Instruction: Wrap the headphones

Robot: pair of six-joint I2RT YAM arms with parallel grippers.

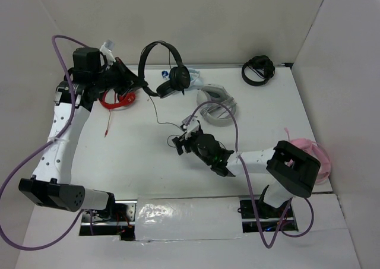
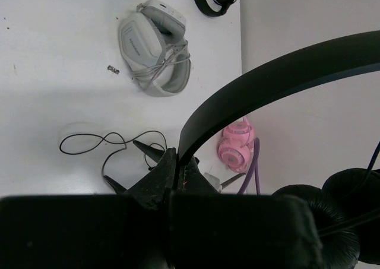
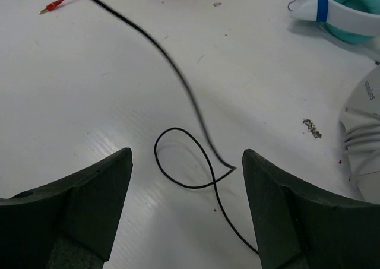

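The headphones (image 1: 180, 76) are clamped at eleven o'clock by the left pincer (image 1: 136, 85); wrapping seems barely begun; the slack cable (image 3: 183, 85) should next be gripped by the wide-spread right pincer (image 3: 187, 159).

No text, brand, number or sign can be read in any of the views. The grey headphones (image 3: 363, 111) at the right edge of the right wrist view carry a small dark marking on the band, too small and blurred to make out.

The left arm (image 1: 59, 132) stretches far back with its left gripper (image 1: 130, 85) clamped tight, while the right gripper (image 3: 187, 162) hovers low, jaws spread wide.
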